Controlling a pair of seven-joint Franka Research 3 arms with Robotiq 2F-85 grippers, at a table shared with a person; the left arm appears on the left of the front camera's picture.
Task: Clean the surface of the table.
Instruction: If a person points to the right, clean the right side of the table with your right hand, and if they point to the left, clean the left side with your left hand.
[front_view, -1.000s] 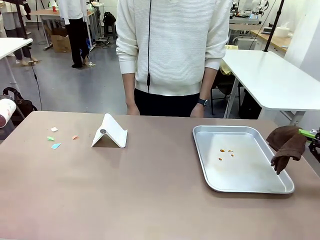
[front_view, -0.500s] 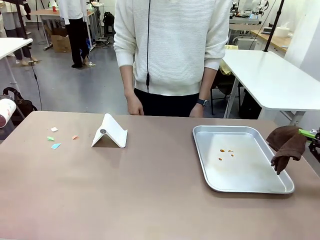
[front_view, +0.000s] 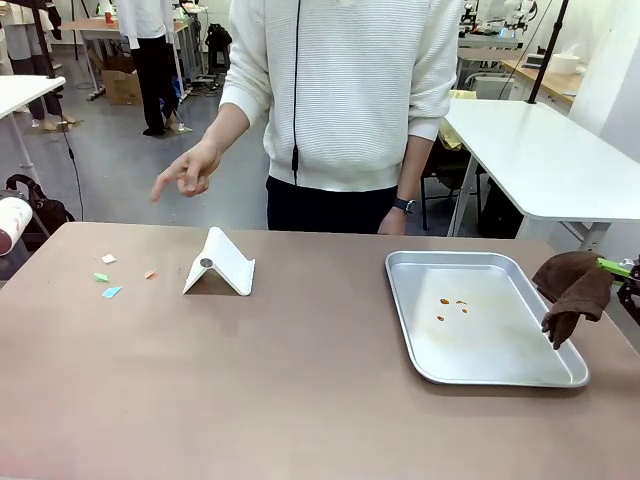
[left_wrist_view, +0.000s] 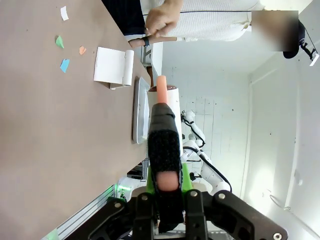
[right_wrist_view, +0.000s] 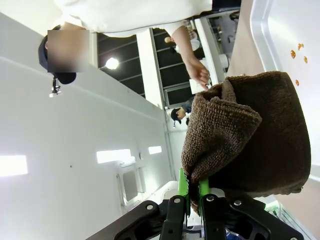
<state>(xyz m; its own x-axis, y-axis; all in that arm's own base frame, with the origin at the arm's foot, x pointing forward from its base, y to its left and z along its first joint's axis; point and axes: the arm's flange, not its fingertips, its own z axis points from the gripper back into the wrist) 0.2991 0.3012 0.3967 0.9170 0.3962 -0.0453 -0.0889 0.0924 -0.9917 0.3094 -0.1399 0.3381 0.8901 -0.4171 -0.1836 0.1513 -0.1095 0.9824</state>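
The brownish-taupe table (front_view: 300, 390) carries several small paper scraps (front_view: 110, 280) at its far left. My right gripper (front_view: 625, 275) hangs at the table's right edge, shut on a brown cloth (front_view: 575, 285) that droops over the tray's corner. In the right wrist view the cloth (right_wrist_view: 250, 135) bunches out of the right gripper (right_wrist_view: 192, 187). My left gripper (left_wrist_view: 163, 120) is shut on the orange handle of a white roller (left_wrist_view: 172, 97), off the table's left edge. The roller's white end (front_view: 8, 225) pokes in at the front view's left edge.
A shiny metal tray (front_view: 500, 365) with a few orange crumbs (front_view: 452, 303) lies at the right. A white folded stand (front_view: 222, 265) sits left of centre, beside the scraps. The person stands at the far side, one hand (front_view: 190, 170) raised and pointing left.
The person's hand has lifted from the far table edge and now points out to the left above the scraps. Both grippers, cloth and roller have stayed put.
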